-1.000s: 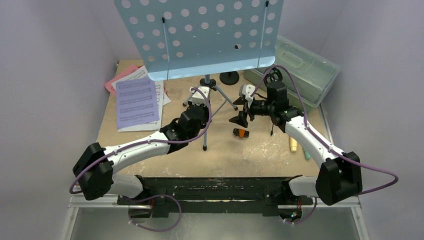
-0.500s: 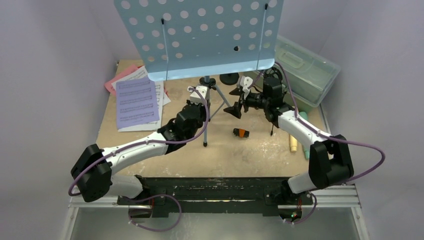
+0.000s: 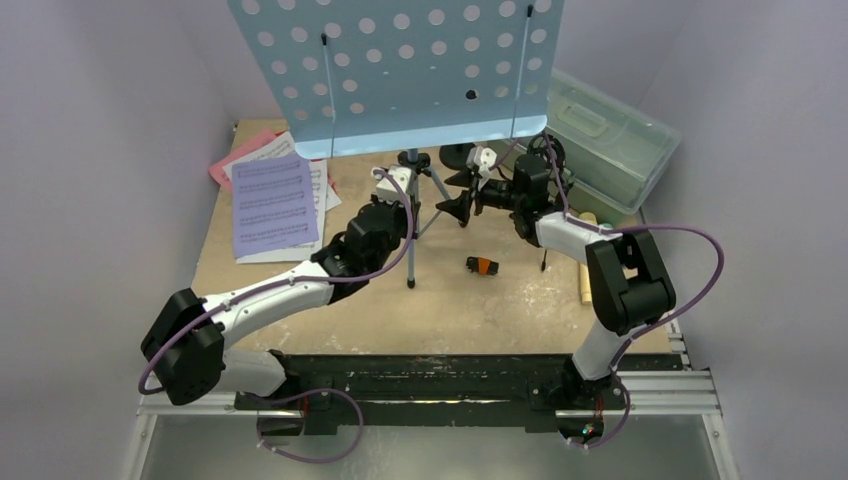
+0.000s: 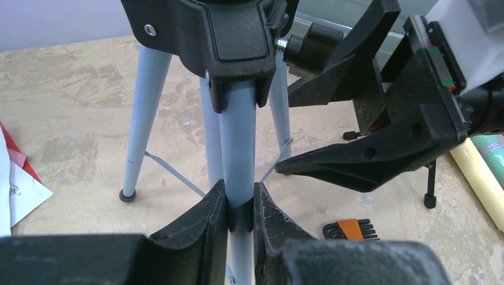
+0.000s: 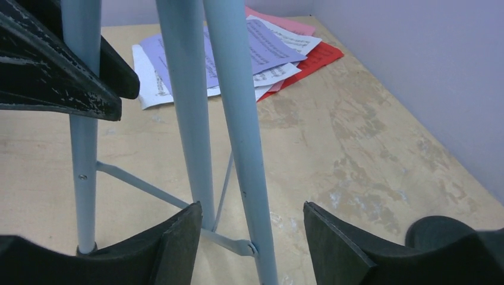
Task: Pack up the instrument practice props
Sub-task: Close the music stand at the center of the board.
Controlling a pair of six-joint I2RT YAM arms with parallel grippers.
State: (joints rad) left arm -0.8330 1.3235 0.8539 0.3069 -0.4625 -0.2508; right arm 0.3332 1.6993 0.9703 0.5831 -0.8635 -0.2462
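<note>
**A:** Where do we have the sheet-music rack?

**B:** We see it standing upright toward the far middle of the table. Its pale-blue perforated desk sits high above both arms, and its tripod legs are splayed on the board.

**A:** And which arm has hold of it?

**B:** We find the left gripper pinching one pale-blue tube just under the black hub, with a finger pressed to each side. The right gripper reaches in from the right with its jaws spread. One leg runs between them, and we see a gap on either side, so nothing is touching there.

**A:** What of the other props?

**B:** We count the music pages fanned flat at the far left of the table, lilac and white on top. A red page pokes out beneath them. A black mic holder stands just behind the legs. The cream tube and the teal tube lie side by side near the right edge.

**A:** Anything else around them?

**B:** We note a small black-and-orange hex-key set lying on the board to the right of the near leg. The translucent plastic case sits in the far right corner, well apart from the pages.
</note>
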